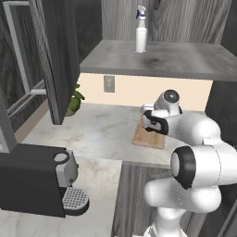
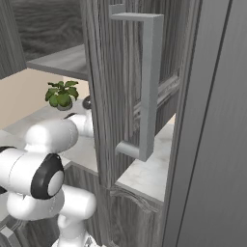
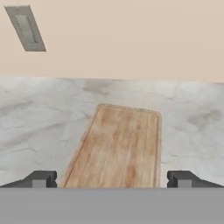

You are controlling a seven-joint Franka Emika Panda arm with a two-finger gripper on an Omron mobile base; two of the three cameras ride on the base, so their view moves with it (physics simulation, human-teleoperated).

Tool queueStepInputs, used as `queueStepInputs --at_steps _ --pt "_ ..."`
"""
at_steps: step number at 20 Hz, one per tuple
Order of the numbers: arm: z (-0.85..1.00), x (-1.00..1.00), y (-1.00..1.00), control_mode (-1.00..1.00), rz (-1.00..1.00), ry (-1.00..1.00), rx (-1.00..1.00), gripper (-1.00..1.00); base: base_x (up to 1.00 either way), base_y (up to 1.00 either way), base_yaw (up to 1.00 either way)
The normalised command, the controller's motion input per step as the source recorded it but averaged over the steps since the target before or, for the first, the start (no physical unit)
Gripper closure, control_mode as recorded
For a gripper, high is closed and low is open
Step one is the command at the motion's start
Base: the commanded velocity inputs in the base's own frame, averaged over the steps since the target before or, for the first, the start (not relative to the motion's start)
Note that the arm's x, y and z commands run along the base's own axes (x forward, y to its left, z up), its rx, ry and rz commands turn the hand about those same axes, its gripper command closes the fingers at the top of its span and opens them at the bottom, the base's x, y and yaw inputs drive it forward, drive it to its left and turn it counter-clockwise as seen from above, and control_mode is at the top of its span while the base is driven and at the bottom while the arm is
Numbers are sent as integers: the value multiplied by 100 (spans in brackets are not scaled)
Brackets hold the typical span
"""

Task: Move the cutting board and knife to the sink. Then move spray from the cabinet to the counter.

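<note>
Hand spread wide | cutting board between fingertips (on counter)

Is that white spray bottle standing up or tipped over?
Upright: the spray bottle stands on the cabinet shelf, nozzle on top.

We see the cutting board, light-brown wood with rounded corners, lying flat on the pale marbled counter near the beige backsplash. The white spray with its blue-and-white nozzle stands upright on the grey shelf of the cabinet above.
</note>
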Motion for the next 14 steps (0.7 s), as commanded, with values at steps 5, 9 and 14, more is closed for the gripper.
queueStepInputs --at_steps 5,9,14 --pt "-8 33 -3 -100 0 8 0 -100 0 0 0" --pt "-4 36 -4 -100 0 10 0 -100 0 0 0" --pt "-15 34 -9 -100 0 4 0 -100 0 0 0"
